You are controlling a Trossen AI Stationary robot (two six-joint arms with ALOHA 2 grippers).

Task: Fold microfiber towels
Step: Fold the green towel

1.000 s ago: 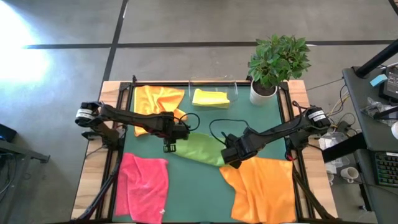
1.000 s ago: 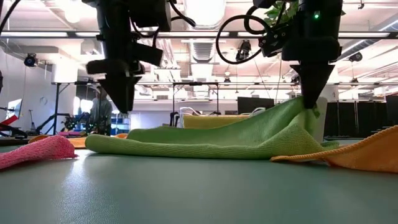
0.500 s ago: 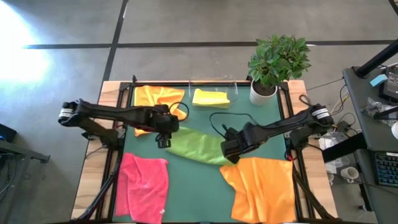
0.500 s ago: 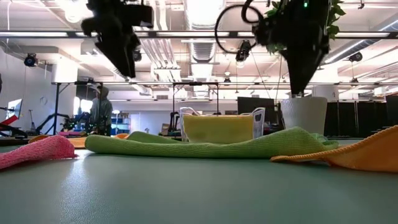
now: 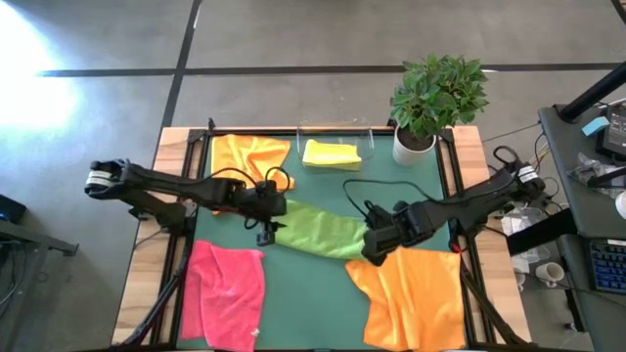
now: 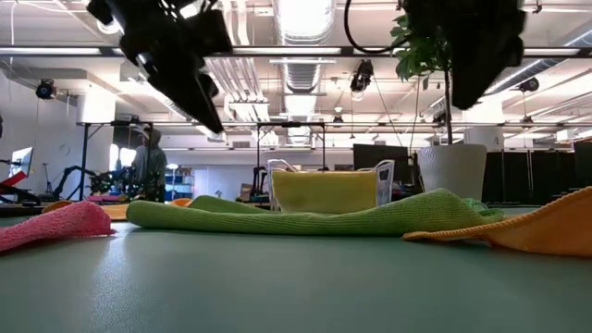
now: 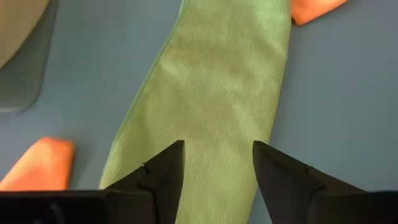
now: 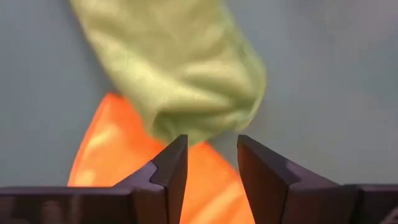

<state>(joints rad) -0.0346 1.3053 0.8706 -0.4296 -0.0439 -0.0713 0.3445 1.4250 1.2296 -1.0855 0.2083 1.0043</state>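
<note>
No legible text, label, brand, number or sign was found in any view — neither on the towels, nor on the table mat, nor on the arms. Equipment in the room behind the table was seen only at a distance — any markings it may have carried could not be read.

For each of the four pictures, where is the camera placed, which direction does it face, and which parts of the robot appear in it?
High view: above the table, looking straight down; both arms show.
Low view: at table height, looking level across; both arms hang in from above.
Left wrist view: on the left arm, looking down past the open left hand.
Right wrist view: on the right arm, looking down past the open right hand.
Shared: the lime green towel appears in all four; the right wrist view also shows the orange towel.
</note>
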